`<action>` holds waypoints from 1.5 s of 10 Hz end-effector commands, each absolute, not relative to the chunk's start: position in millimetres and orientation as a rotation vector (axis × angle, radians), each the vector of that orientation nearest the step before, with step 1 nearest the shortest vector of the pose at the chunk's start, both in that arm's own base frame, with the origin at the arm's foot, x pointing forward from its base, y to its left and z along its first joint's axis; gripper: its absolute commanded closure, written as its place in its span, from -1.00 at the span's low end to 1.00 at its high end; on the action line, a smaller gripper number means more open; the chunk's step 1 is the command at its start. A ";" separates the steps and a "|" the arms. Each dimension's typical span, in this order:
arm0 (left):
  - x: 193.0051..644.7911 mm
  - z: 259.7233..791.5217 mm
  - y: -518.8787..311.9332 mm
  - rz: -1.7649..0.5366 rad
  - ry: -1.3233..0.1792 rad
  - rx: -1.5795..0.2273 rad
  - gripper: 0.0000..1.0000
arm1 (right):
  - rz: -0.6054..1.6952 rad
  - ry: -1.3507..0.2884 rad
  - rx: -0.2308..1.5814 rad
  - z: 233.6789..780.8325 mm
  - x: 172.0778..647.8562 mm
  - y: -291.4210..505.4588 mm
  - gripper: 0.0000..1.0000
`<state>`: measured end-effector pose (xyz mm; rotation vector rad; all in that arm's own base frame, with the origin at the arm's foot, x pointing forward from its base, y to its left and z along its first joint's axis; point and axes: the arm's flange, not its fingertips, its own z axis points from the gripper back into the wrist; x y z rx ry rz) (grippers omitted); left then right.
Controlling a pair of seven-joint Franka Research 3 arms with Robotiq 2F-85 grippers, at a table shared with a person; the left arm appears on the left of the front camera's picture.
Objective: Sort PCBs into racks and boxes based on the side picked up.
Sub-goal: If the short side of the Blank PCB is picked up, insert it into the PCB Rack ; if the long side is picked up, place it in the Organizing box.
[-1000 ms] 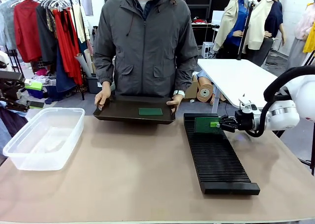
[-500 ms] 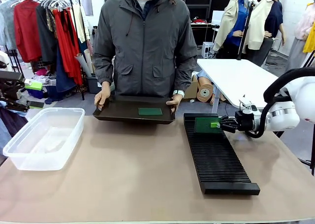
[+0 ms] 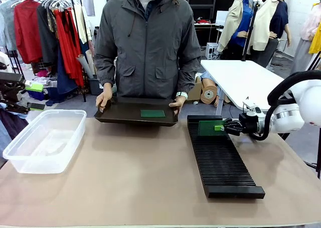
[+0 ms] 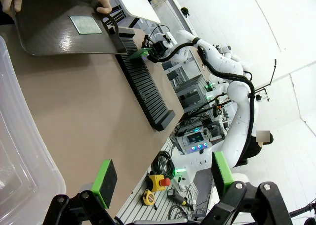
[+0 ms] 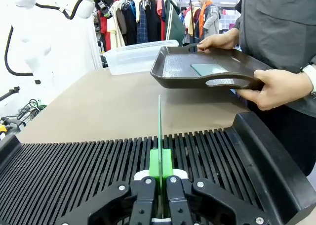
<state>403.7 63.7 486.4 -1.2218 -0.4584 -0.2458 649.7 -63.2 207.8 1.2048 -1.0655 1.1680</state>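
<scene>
Starting leftmost, logged clear box [image 3: 42, 140] on table [image 3: 125, 178]; left gripper [image 4: 163, 178], fingers spread apart, gripping nothing; black tray [image 3: 120, 119] held by person [image 3: 148, 42], one board [image 3: 153, 113] flat inside; black rack [image 3: 220, 160], second board [image 3: 208, 128] upright at its far end, pinched between right gripper [image 3: 219, 128] fingers.

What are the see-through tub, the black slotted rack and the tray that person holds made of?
Tub: clear, glossy plastic by the look; the table shows through its walls. Rack: matte black, finely moulded slots, probably plastic, though coated metal is possible. Tray: dark brown-black with a faint streaked sheen, likely plastic; can't be sure.
</scene>
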 end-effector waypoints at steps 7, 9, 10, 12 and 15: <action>401.5 488.3 64.0 -0.247 -0.452 -1.222 -1.00 | 1.278 -1.057 1.148 199.2 647.3 -60.9 1.00; 401.5 488.3 64.0 -0.247 -0.452 -1.222 -1.00 | 1.290 -1.056 1.158 194.5 646.1 -60.7 1.00; 401.5 488.3 64.0 -0.247 -0.452 -1.222 -1.00 | 1.269 -1.064 1.158 192.0 646.5 -62.5 1.00; 401.5 488.3 64.0 -0.247 -0.452 -1.222 -1.00 | 1.235 -1.080 1.163 196.6 646.5 -64.9 1.00; 401.5 488.3 64.0 -0.247 -0.452 -1.222 -1.00 | 1.165 -1.094 1.187 204.5 647.9 -65.7 -0.07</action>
